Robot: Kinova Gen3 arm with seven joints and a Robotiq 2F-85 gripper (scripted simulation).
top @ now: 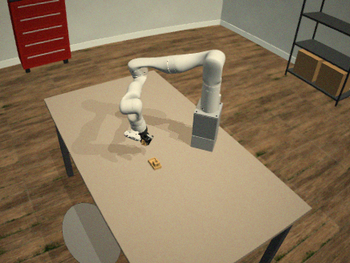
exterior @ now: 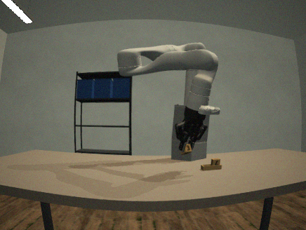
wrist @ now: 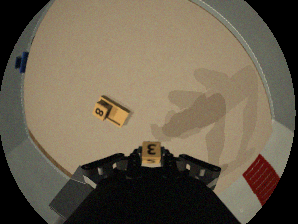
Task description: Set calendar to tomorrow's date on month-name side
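Observation:
My gripper (exterior: 187, 147) is shut on a small tan date cube (exterior: 187, 148) and holds it well above the table. The cube also shows in the wrist view (wrist: 150, 153) with a dark digit on its outer face, and in the top view (top: 144, 141). The wooden calendar tray (top: 151, 163) lies flat on the table, apart from the gripper. It also shows in the exterior view (exterior: 210, 166) and in the wrist view (wrist: 113, 112). The other cube (exterior: 215, 162) stands in the tray at one end; the space beside it is empty.
The arm's grey base block (top: 206, 128) stands on the table behind the tray. A round grey stool (top: 89, 234) stands at the table's near left edge. A red drawer cabinet (top: 40, 30) and black shelves (top: 323, 48) stand off the table.

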